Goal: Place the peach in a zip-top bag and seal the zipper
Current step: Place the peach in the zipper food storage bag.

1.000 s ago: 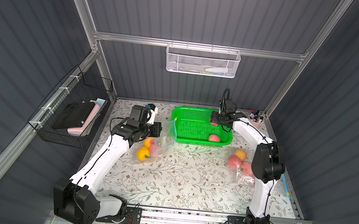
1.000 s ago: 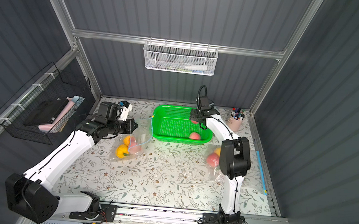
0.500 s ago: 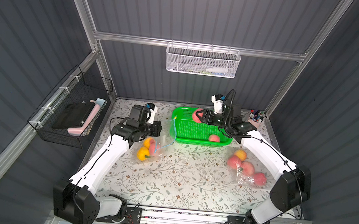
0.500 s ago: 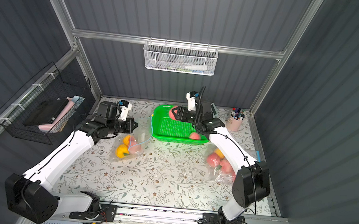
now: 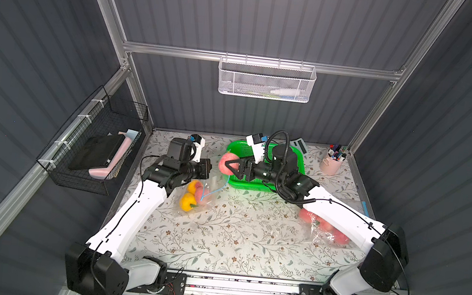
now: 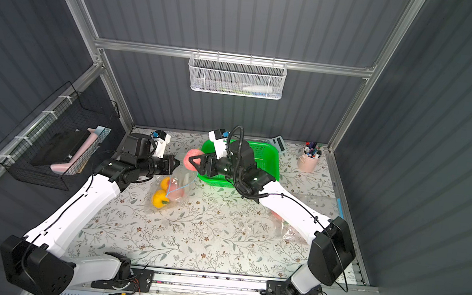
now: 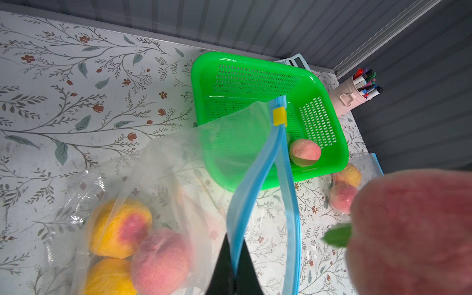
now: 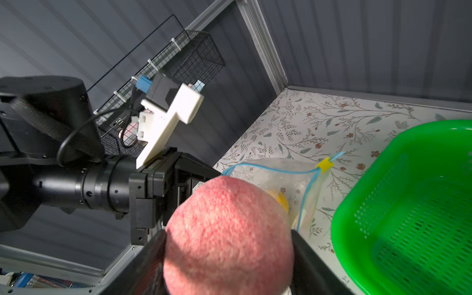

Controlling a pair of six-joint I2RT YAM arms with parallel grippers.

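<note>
Right pincer (image 5: 227, 167) is gripping peach (image 8: 227, 237), hovering it just beside the open bag (image 7: 178, 158) mouth, above worktop (image 5: 233, 238). Left pincer (image 7: 233, 255) is pressed together, pinching one blue zip rim (image 7: 251, 184) and lifting the mouth. Gap looks narrow, so lower the peach between both rims, clear of yellow slider (image 7: 279, 116). Release only once it is inside beside the bagged fruit (image 7: 161, 258).

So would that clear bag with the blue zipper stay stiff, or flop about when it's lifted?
Probably floppy: the zip-top bag sags and wrinkles below where the left fingers pinch its blue zipper strip. It is likely bottom-heavy, since the fruit sits low inside. The thin clear film looks slippery, so a loose grip may slide.
</note>
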